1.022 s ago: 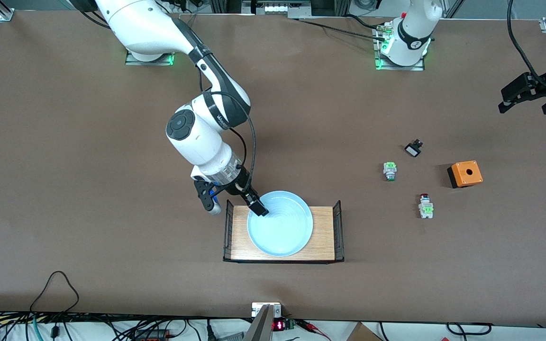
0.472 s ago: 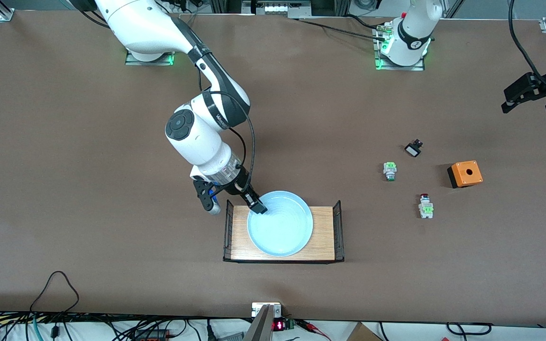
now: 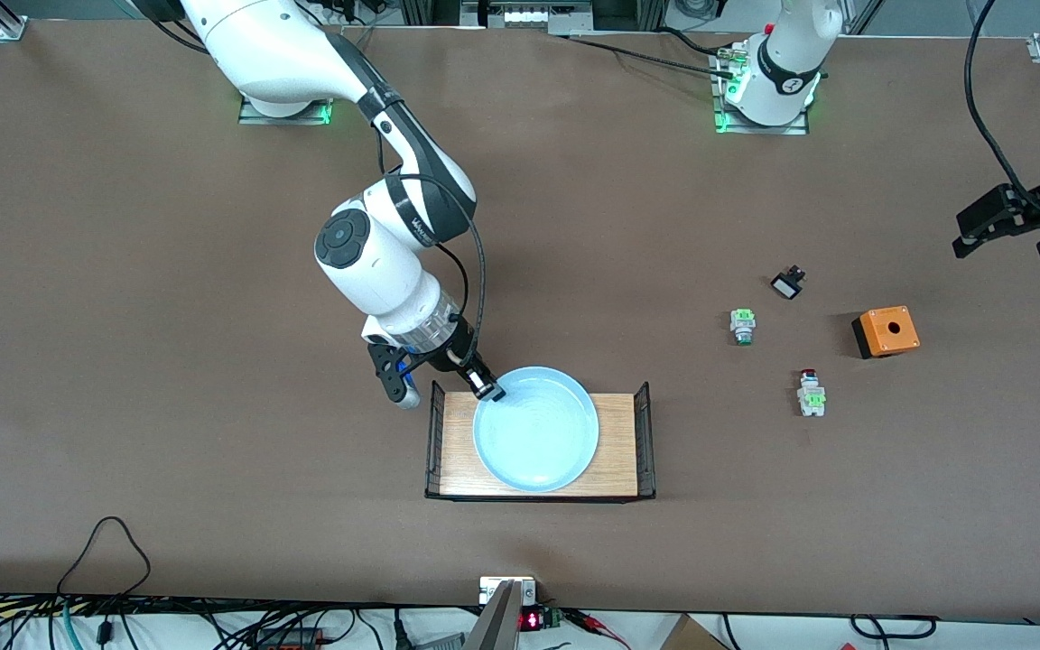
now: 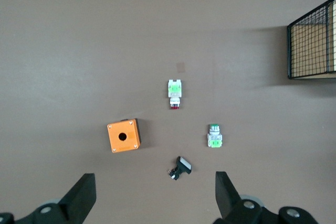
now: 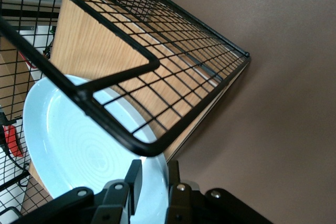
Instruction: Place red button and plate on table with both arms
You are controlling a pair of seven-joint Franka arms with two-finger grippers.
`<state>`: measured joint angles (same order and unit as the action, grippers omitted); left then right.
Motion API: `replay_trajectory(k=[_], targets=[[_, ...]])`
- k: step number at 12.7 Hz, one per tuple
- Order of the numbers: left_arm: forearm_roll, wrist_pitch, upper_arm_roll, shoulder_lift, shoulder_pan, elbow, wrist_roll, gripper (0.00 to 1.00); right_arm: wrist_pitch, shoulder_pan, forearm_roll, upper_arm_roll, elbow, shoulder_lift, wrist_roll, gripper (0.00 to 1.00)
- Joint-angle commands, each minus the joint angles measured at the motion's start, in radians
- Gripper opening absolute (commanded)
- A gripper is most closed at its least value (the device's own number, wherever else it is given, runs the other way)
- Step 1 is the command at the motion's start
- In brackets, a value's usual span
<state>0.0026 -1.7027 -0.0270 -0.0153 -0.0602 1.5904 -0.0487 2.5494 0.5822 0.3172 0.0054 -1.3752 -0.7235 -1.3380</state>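
1. So the right gripper (image 3: 489, 390) is down at the rim of the round, shallow light blue plate (image 3: 535, 430), on the edge that faces the right arm's base. A second ago its fingers straddled the rim wide apart; now they've squeezed in, and the right wrist view shows one finger on each side of the rim (image 5: 152, 182), touching or very nearly. I'd call that grasping the plate, though the squeeze may not be finished.

2. The plate itself hasn't gone anywhere much. It sits on the small light-wood tray with black wire-mesh ends (image 3: 621, 451), maybe nudged a hair toward the left arm's end. Not lifted yet, so the move to the brown matte surface (image 3: 168, 271) is still to come.

3. The left gripper (image 3: 1009, 231) is up in the air near the left arm's end of the surface, fingers spread fully apart, nothing in them. Over the last second it has drifted a bit lower in the front view, and its wrist camera looks straight down on the small parts.

4. The tiny white push-button switch with the dark red cap and green block (image 3: 811, 394) lies untouched on the surface, near the orange box with a hole (image 3: 886, 331). A similar green-and-white switch without a red cap (image 3: 742, 325) and a small black-and-white part (image 3: 788, 284) lie close by, so picking the right one matters.
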Motion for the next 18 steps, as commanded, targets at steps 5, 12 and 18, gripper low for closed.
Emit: replay_trajectory(k=[5, 12, 18], targets=[[0.016, 0.046, 0.004, -0.026, 0.017, -0.053, 0.007, 1.0, -0.012, 0.005, 0.017, -0.007, -0.002, 0.004, 0.003, 0.01], [0.013, 0.072, -0.001, -0.014, -0.01, -0.055, 0.006, 1.0, -0.093, 0.018, 0.008, -0.01, -0.001, 0.047, -0.007, 0.0], [-0.009, 0.094, 0.002, -0.003, -0.012, -0.058, 0.012, 1.0, -0.418, 0.004, 0.008, -0.076, 0.016, 0.199, 0.008, 0.0]])
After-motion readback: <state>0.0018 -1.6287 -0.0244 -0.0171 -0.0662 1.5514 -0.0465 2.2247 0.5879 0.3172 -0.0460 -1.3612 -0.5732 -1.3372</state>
